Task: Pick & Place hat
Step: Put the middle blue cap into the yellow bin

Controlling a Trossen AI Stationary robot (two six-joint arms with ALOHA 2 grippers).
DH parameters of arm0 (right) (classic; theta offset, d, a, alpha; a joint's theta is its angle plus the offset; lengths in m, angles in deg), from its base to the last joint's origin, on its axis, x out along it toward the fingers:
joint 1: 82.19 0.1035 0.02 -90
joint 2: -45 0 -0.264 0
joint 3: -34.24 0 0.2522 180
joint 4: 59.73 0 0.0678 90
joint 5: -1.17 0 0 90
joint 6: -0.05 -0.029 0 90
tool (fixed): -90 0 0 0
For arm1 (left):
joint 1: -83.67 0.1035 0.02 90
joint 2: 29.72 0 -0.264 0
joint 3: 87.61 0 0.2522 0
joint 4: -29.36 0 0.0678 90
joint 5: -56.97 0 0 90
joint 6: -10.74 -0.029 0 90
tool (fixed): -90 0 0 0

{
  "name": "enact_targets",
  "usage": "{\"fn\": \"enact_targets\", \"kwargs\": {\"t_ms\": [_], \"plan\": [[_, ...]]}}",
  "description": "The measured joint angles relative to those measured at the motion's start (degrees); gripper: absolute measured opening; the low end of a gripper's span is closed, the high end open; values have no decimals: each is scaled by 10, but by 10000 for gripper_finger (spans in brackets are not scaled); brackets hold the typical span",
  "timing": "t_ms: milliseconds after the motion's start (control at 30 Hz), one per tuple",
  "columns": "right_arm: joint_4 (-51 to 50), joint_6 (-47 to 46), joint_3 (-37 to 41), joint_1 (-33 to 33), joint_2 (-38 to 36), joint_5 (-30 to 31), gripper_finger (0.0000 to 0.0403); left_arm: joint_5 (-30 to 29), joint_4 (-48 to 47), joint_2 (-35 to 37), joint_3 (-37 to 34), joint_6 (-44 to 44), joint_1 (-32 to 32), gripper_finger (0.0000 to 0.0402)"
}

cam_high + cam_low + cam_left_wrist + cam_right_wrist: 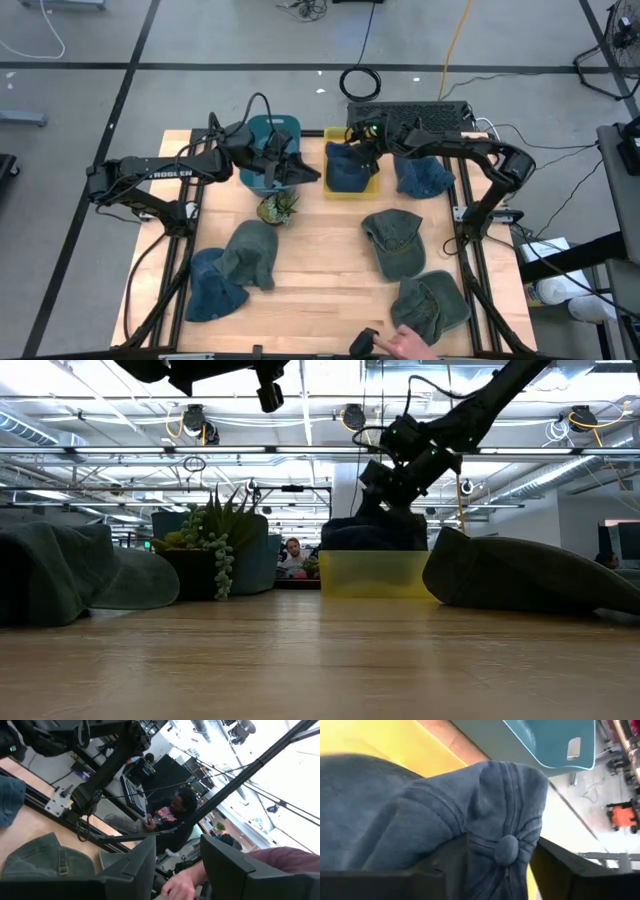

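Several caps lie scattered over the wooden bench [320, 270]: a dark green one overlapping a blue one toward 7 o'clock [235, 265], a green cap [393, 240] right of centre, another green one [432, 303] toward 5 o'clock, and a blue cap [422, 177] at about 2 o'clock. A small potted succulent [277, 207] stands just left of centre, directly in front of the teal bin [268, 140] at 11 o'clock. A person's hand [408, 345] reaches in at the 6 o'clock edge, close to the nearest green cap.

Open bench remains mostly along the middle strip between the plant and the green cap, and along the near edge between the two cap groups. The black frame rails close off the 3 and 9 o'clock sides.

The blue hat [347, 168] sits in the yellow bin [368, 187] at 12 o'clock, bulging above its rim. The right gripper [362, 140] hangs right at the hat's far side; in the right wrist view its fingers [445, 865] stand parted on either side of the crown, with the top button [506, 847] between them, and I cannot tell whether they still touch the cloth. The left gripper [300, 172] hovers above the teal bin, its fingers [142, 865] set moderately apart around nothing.
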Motion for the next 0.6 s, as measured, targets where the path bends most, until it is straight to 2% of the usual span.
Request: {"fn": "enact_targets", "kwargs": {"t_ms": [133, 333, 500, 600], "plan": [[-37, -31, 0, 0, -16, 0, 243, 22, 0, 0, 0, 4, 0, 161], [-33, -85, 0, 1, -35, 19, 301, 39, -1, 0, 0, 18, 0, 161], [-33, -128, 0, 2, -63, 69, 330, 39, -1, 0, 0, 14, 0, 161], [-39, -192, 0, 5, -95, 79, 335, 39, -1, 0, 0, 8, 0, 161]]}}
